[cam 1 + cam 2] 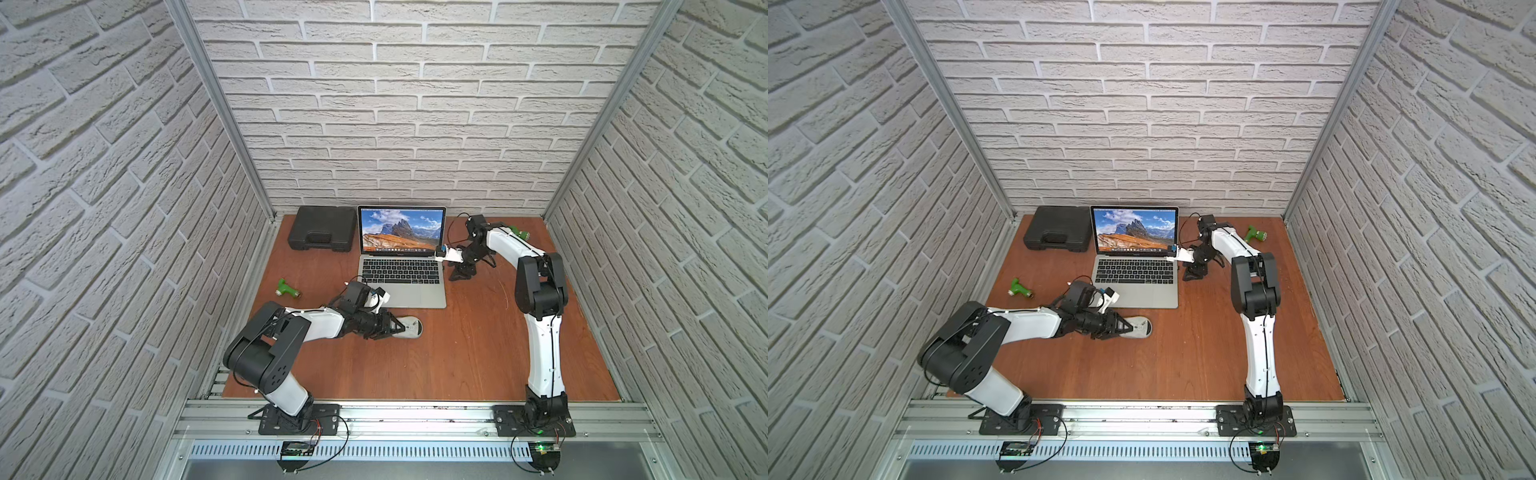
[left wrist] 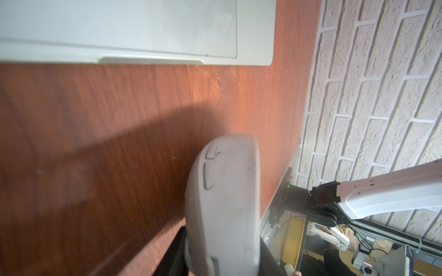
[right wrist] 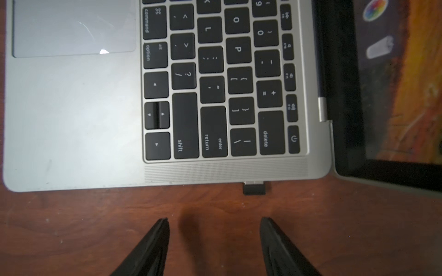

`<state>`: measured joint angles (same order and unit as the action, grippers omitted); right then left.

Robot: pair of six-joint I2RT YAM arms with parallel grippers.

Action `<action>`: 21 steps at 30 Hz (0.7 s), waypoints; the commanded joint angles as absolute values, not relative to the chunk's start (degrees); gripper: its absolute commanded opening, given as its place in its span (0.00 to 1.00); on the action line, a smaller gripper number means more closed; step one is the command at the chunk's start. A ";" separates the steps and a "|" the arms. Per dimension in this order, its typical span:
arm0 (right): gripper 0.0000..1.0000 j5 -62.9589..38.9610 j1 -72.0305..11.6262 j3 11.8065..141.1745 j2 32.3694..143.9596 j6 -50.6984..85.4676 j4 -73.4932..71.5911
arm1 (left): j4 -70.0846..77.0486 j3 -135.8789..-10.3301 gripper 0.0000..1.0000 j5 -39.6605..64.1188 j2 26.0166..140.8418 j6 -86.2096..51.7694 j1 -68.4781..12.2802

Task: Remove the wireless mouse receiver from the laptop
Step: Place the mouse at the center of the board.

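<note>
A silver laptop sits open on a reddish wooden table. A tiny black receiver is plugged into its right edge, near the back corner beside the delete key. The right gripper hangs low over the table just beside that edge, its two black jaws spread apart and holding nothing, with the receiver just ahead of the tips and untouched. In front of the laptop, the left gripper is clamped on a light grey mouse.
</note>
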<state>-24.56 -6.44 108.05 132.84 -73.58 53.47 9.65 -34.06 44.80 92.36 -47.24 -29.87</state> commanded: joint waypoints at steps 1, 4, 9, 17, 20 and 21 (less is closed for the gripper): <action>0.64 -31.16 -6.77 110.00 134.10 -84.11 54.66 | 7.89 -34.06 0.00 43.24 94.30 -47.28 -30.41; 0.61 -31.29 -6.94 109.95 134.63 -84.28 54.00 | 7.31 -33.92 0.00 42.98 94.17 -47.33 -30.56; 0.60 -32.14 -7.27 109.69 134.82 -84.84 53.26 | 6.41 -33.77 0.00 42.80 94.03 -47.09 -30.59; 0.59 -33.86 -7.56 110.67 135.88 -83.34 51.46 | 6.33 -33.73 0.04 42.65 94.78 -47.27 -30.59; 0.59 -33.89 -7.56 111.14 136.54 -82.64 50.71 | 6.00 -33.73 0.05 42.46 94.32 -47.24 -30.59; 0.59 -34.13 -7.56 111.38 136.71 -82.54 50.76 | 5.91 -33.75 0.06 42.50 94.31 -47.27 -30.59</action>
